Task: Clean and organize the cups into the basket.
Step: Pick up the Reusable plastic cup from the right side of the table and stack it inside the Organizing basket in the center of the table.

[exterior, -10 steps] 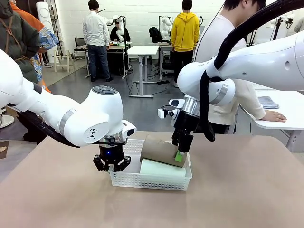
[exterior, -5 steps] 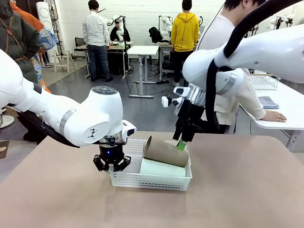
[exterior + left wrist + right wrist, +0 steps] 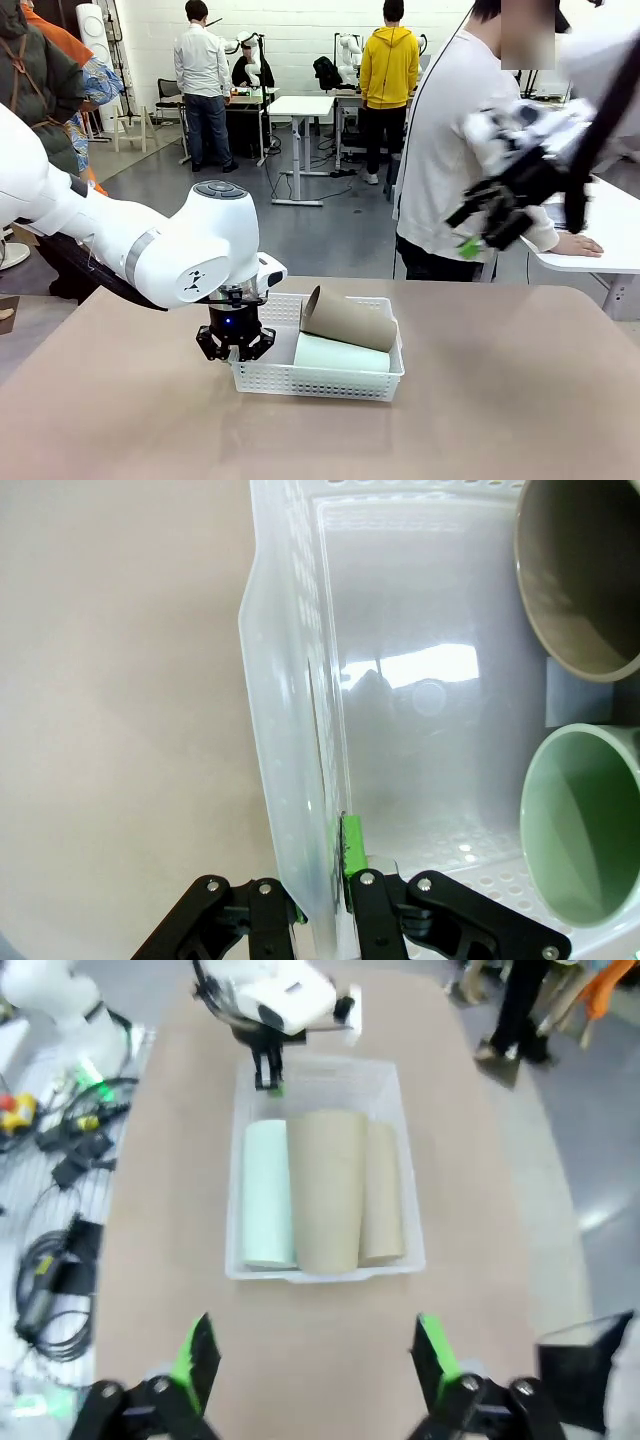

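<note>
Meanwhile my left gripper (image 3: 325,920) has its jaws clamped on the short end wall of the white basket (image 3: 330,383), which sits mid-worktop holding the mint cup (image 3: 268,1208) and two brown cups (image 3: 330,1204) lying side by side, while my right gripper (image 3: 315,1360) hangs high with jaws wide apart and empty. One careless tug from my left arm could, I judge, tip the basket and roll the upper brown cup off its neighbours. Motion blur smears my right gripper in the front view, and the third cup is mostly hidden there.
</note>
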Controlling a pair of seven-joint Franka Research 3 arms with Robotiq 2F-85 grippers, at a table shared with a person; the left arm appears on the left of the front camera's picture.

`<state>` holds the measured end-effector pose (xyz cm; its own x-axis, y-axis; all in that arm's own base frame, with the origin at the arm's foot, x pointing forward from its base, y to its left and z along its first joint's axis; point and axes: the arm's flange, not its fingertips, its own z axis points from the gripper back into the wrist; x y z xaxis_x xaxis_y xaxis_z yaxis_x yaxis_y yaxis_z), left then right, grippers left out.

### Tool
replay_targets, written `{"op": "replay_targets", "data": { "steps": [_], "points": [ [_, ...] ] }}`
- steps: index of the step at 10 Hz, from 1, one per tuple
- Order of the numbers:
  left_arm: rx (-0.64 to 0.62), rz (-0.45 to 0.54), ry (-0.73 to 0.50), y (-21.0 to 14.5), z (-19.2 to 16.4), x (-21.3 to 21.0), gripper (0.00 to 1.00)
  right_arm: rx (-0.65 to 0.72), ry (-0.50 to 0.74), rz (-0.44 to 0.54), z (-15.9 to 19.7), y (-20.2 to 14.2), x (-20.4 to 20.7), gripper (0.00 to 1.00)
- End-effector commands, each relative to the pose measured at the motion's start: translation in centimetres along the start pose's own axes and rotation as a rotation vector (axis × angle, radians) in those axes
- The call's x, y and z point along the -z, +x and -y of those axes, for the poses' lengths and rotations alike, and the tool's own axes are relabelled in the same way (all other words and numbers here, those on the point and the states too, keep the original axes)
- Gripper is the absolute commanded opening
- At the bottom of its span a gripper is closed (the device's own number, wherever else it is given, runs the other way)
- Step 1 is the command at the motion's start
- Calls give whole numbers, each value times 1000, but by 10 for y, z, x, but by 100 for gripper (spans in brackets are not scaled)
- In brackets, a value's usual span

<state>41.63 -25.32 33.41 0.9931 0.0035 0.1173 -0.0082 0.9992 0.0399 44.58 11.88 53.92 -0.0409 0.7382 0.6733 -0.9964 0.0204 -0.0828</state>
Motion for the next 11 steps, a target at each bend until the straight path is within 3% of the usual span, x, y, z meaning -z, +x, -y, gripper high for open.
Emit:
{"op": "replay_targets", "data": {
  "steps": [1,3,6,8,11],
  "points": [
    [0,5,-1,0,2,-2,0,-62,17,223,-42,-61,-39,100],
    [0,5,-1,0,2,-2,0,-49,8,395,-55,-125,-71,100],
    [0,5,-1,0,2,-2,0,67,2,537,-59,-199,-72,100],
    [0,5,-1,0,2,-2,0,129,5,531,-71,-221,-67,100],
    [0,5,-1,0,2,-2,0,117,17,514,-72,-229,-69,100]
  ]
}}
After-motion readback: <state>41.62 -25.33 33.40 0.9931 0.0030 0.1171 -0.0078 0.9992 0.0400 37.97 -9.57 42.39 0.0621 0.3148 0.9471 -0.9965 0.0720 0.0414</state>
